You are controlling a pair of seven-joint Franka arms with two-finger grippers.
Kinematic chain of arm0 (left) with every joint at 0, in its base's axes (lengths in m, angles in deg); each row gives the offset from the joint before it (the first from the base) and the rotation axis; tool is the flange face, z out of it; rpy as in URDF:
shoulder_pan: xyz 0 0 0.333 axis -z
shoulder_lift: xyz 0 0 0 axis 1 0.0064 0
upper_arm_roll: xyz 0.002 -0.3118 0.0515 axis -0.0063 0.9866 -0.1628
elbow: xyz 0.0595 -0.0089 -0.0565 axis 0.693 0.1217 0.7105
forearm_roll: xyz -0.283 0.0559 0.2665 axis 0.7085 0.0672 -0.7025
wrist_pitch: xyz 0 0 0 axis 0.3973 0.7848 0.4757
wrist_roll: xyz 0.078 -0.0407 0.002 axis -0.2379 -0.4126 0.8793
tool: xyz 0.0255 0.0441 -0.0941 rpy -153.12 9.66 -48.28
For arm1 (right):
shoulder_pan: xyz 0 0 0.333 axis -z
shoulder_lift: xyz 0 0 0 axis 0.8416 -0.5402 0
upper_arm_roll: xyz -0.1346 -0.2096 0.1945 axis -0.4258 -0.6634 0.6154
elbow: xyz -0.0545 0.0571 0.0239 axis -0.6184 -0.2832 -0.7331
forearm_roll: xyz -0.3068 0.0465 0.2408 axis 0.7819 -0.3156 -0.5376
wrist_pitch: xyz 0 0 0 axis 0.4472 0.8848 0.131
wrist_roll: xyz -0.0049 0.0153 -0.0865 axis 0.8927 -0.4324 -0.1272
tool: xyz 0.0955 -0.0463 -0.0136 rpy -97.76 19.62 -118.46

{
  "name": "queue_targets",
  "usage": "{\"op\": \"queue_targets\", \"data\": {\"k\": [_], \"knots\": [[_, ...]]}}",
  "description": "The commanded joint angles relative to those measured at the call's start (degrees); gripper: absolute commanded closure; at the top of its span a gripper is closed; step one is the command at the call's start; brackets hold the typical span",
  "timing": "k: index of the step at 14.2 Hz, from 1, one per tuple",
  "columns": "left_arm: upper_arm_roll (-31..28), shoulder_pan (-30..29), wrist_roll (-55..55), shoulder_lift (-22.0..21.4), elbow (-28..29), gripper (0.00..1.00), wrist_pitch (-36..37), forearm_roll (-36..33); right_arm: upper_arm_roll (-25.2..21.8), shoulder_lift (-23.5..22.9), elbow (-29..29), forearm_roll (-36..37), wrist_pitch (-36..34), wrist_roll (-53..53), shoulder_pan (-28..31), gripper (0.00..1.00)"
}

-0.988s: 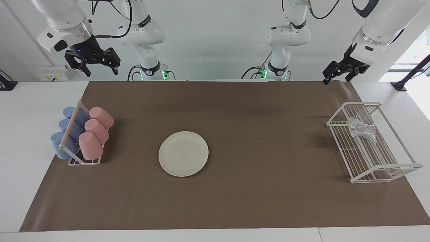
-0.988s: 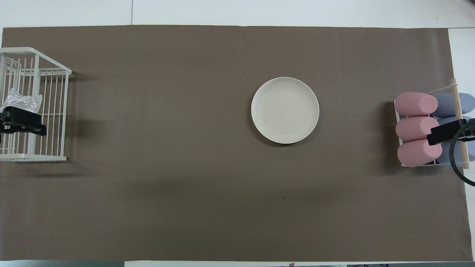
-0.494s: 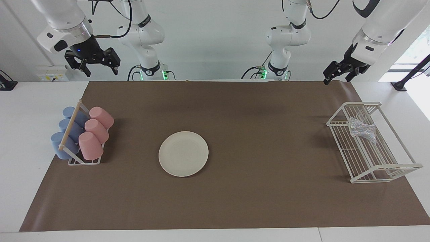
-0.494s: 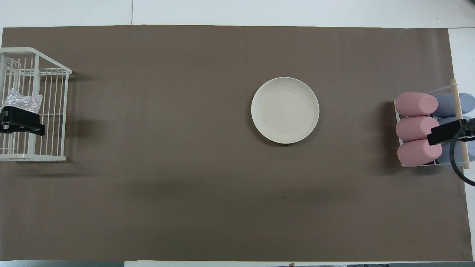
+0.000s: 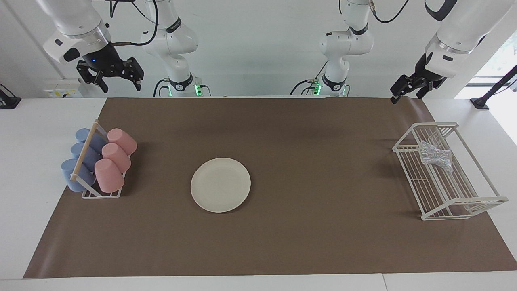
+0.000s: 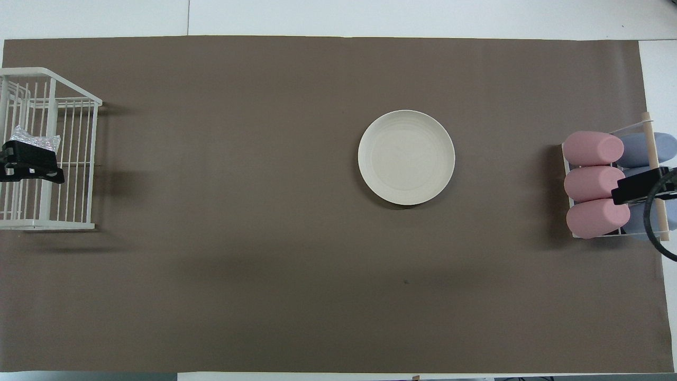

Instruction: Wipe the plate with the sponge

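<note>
A brown mat [image 5: 282, 182] covers most of the table. On it, toward the left arm's end, stands a white wire rack [image 5: 464, 202], and toward the right arm's end a smaller holder [image 5: 99, 194] filled with pink cups [image 5: 113, 159] and blue cups [image 5: 80, 161] lying on their sides. The plate [image 5: 220, 184] rests flat on the mat between the two, nearer the cup holder, with nothing on it. The sponge [image 5: 435, 156] lies inside the wire rack, in the part nearer the robots.

The left gripper [image 5: 406, 91] hangs in the air above the rack's end of the mat, fingers spread, holding nothing and touching nothing. The right gripper [image 5: 117, 81] hangs high over the cup holder's end, also spread wide and empty.
</note>
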Motion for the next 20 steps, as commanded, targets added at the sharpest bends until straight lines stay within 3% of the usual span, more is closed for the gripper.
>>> {"op": "queue_targets", "data": {"k": [1,5,9,13,16,17,18,19,20], "knots": [[-0.3,3.4,1.8,3.9,0.9,0.00,-2.5,-9.0,0.5,1.1,1.8,0.9,2.5,5.1,0.7,0.00],[-0.3,4.6,2.4,13.4,0.9,0.00,-6.1,-25.3,0.5,1.1,1.7,0.7,2.6,16.7,0.7,0.00],[-0.3,4.8,5.9,19.2,1.8,0.00,-10.0,-38.3,0.6,1.3,1.9,0.5,2.6,26.5,0.3,0.00],[-0.3,5.3,14.5,23.4,3.0,0.00,-12.1,-43.9,0.8,1.7,3.4,0.6,3.2,34.6,-0.1,0.00],[-0.3,5.0,14.1,23.5,2.6,0.00,-12.0,-46.1,1.0,4.2,8.3,0.0,9.3,41.2,-0.2,0.00],[-0.3,5.0,14.2,23.4,2.6,0.10,-12.0,-46.1,1.0,4.1,8.4,0.0,10.0,41.5,-0.2,0.00],[-0.3,5.0,14.2,23.4,2.6,0.30,-12.0,-46.1,1.1,4.1,8.4,0.0,10.1,41.6,-0.2,0.00],[-0.3,5.0,14.2,23.4,2.6,0.62,-11.9,-46.1,1.1,4.1,8.4,-0.1,9.5,42.1,-0.2,0.00],[-0.3,5.0,14.2,23.4,2.7,0.87,-11.8,-46.1,1.1,4.2,8.4,-0.2,9.4,42.5,-0.2,0.00]]}}
